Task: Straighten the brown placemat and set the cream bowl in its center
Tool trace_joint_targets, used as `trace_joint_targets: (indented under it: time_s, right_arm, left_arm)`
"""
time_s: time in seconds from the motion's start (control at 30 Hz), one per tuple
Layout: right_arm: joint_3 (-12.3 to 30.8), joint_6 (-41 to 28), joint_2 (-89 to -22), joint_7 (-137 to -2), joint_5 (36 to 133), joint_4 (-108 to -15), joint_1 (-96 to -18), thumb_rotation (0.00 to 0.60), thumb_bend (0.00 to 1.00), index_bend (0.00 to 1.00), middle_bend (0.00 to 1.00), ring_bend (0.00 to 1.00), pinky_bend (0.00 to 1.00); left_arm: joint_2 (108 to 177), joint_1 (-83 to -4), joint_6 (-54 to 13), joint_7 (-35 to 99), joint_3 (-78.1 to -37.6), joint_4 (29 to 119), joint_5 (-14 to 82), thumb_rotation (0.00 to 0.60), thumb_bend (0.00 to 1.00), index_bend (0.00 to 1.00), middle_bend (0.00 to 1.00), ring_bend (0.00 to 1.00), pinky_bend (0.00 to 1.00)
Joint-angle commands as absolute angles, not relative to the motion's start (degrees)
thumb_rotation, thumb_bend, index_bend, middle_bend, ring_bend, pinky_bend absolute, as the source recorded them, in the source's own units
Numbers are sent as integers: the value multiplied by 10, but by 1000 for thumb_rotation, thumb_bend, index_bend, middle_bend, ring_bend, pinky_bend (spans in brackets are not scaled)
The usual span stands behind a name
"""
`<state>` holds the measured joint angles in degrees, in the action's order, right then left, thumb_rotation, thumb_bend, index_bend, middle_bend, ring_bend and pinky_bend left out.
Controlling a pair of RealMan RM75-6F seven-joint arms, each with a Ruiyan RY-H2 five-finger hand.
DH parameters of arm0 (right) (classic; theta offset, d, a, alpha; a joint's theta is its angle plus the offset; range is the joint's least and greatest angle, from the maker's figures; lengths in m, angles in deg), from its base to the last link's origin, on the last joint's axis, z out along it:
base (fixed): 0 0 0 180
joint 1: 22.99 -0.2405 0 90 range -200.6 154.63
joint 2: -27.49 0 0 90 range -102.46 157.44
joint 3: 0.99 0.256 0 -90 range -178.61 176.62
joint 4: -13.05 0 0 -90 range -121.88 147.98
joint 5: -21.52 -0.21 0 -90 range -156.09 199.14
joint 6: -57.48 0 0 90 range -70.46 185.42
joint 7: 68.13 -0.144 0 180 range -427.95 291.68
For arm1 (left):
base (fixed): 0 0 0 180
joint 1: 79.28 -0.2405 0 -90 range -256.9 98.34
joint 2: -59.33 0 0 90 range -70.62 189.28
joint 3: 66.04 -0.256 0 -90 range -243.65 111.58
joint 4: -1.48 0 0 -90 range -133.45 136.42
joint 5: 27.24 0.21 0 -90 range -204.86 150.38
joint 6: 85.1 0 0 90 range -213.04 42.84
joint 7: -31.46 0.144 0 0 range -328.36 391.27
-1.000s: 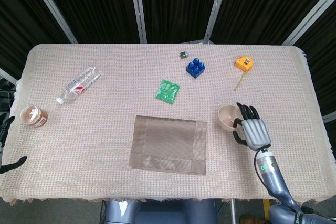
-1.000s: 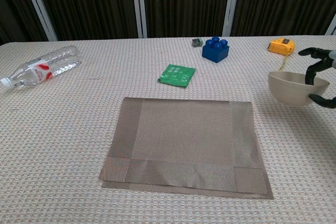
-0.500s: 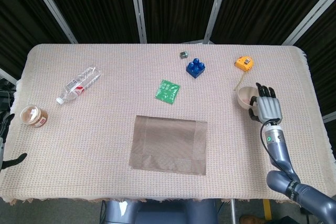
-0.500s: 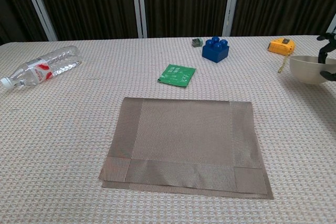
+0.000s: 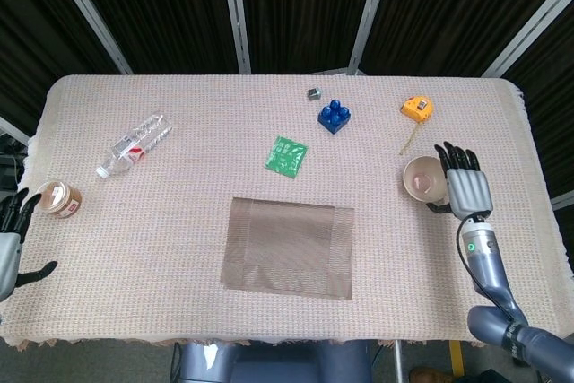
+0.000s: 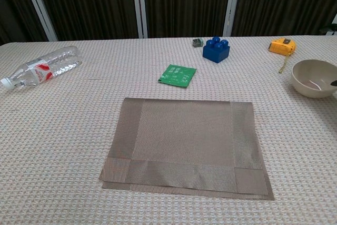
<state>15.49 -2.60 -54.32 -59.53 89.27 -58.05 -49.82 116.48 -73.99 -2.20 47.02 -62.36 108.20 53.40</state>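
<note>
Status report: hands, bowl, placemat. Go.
Right robot hand at cream bowl, grip unclear. Left robot hand open at table edge. Bowl right of brown placemat, not on it. Path between them bare.

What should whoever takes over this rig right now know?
Right robot hand: at the bowl's right side, fingers against its rim; whether it grips is unclear.
Left robot hand: off the table's left edge, fingers apart, holding nothing.
Mat: front centre of the table, slightly askew, nothing on it.
Bowl: upright on the cloth, right of the mat, below the tape measure.
Done: the bowl has been moved to the right; the mat looks unstraightened.
Left: square the mat, then set the bowl in its centre.
</note>
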Motion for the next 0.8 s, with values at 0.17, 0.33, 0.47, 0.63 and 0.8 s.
trace_joint_targets:
  time_s: [0.17,0.33,0.47,0.63,0.8]
  right_arm:
    - [94,-144,-406,-663,1009,-752,-404,600,0,0,0,0,0]
    - [71,-199,-371,-665,1023,-829,-358,600,0,0,0,0,0]
    - [56,-221,-361,-694,1035,-863,-336,600,0,0,0,0,0]
    - [50,-269,-359,-692,1066,-886,-314,600,0,0,0,0,0]
    - [34,-302,-364,-657,1105,-889,-298,600,0,0,0,0,0]
  left_arm:
    - [1193,-708,-44,419,-651,1032,651,600,83,10,0,0,0]
    - [1229,-682,-60,389,-669,1005,722,600,120,202,0,0,0]
    - [1268,-657,-98,385,-682,989,748,600,124,328,0,0,0]
    - [1343,-632,-142,409,-688,951,756,600,162,391,0,0,0]
    - [1402,-616,-165,437,-686,918,759,600,251,425,0,0,0]
